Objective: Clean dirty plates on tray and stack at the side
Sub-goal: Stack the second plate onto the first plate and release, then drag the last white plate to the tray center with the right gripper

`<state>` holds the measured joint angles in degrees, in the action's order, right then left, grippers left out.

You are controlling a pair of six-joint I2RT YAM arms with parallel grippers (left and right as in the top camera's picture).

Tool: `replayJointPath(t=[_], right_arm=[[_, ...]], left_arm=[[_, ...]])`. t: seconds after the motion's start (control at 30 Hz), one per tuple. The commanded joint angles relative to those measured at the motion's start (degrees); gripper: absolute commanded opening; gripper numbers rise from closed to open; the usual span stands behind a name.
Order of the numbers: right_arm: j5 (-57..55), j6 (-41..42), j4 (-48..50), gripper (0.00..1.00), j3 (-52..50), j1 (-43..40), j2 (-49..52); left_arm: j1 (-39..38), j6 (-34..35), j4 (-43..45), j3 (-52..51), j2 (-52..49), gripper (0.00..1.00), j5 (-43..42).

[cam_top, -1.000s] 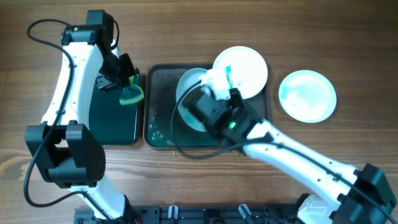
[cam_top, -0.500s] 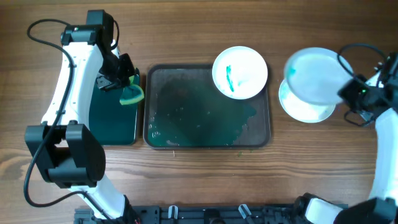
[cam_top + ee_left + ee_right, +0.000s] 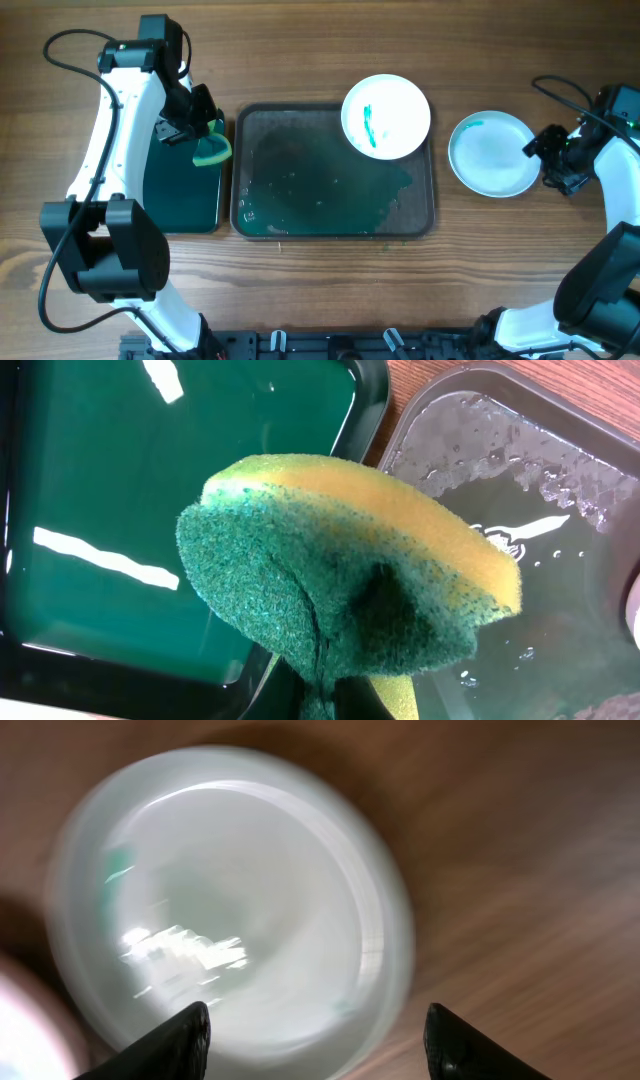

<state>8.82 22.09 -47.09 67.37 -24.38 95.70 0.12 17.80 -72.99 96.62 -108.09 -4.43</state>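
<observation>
One dirty white plate (image 3: 386, 115) with a green smear rests on the far right corner of the grey tray (image 3: 300, 215). To the right, on the wood, lies a stack of pale plates (image 3: 492, 153), blurred in the right wrist view as plates (image 3: 230, 910). My right gripper (image 3: 541, 162) (image 3: 325, 1040) stands open just right of the stack, nothing between its fingers. My left gripper (image 3: 205, 135) (image 3: 330, 700) is shut on a green and yellow sponge (image 3: 350, 580) (image 3: 211, 152), held above the gap between the two trays.
A dark green tray (image 3: 180, 195) (image 3: 150, 460) lies left of the grey tray (image 3: 540, 510), which holds greenish soapy water. A black cable (image 3: 560, 85) loops near the right arm. Bare wood surrounds the trays.
The right arm carried a plate from the grey tray to the stack at the right, set it down and opened its jaws. The left arm and sponge have not moved.
</observation>
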Motion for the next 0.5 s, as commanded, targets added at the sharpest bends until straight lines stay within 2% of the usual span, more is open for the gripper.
replayJointPath(t=[0.0,0.1,0.2,0.3,0.33,0.37,0.43,0.47], right_arm=[[14.1,-8.3,0.1,0.68,5.9,5.8,0.3],[10.3,-10.3,2.4,0.68,12.5,17.6,2.0],[6.8,-10.2,7.1,0.68,14.6,23.9,7.6],[6.0,-11.9,9.6,0.64,14.6,26.1,14.9],[6.2,-16.4,12.1,0.64,14.6,27.2,19.1],[6.2,-17.3,13.1,0.63,14.6,27.5,20.2],[6.0,-17.6,15.5,0.56,14.6,28.0,22.2],[6.0,-17.6,16.4,0.49,14.6,28.1,22.9]], left_arm=[[0.1,-1.1,0.6,0.9,1.0,0.04,-0.5],[0.1,-0.8,1.8,0.9,1.0,0.04,-0.5],[0.1,-0.9,1.9,0.9,1.0,0.04,-0.5],[0.1,-0.9,1.8,0.9,1.0,0.04,-0.5],[0.1,-0.9,1.8,0.9,1.0,0.04,-0.5],[0.1,-0.9,1.9,0.9,1.1,0.04,-0.5],[0.1,-0.9,1.9,0.9,1.0,0.04,-0.5],[0.1,-0.9,1.9,0.9,1.1,0.04,-0.5]])
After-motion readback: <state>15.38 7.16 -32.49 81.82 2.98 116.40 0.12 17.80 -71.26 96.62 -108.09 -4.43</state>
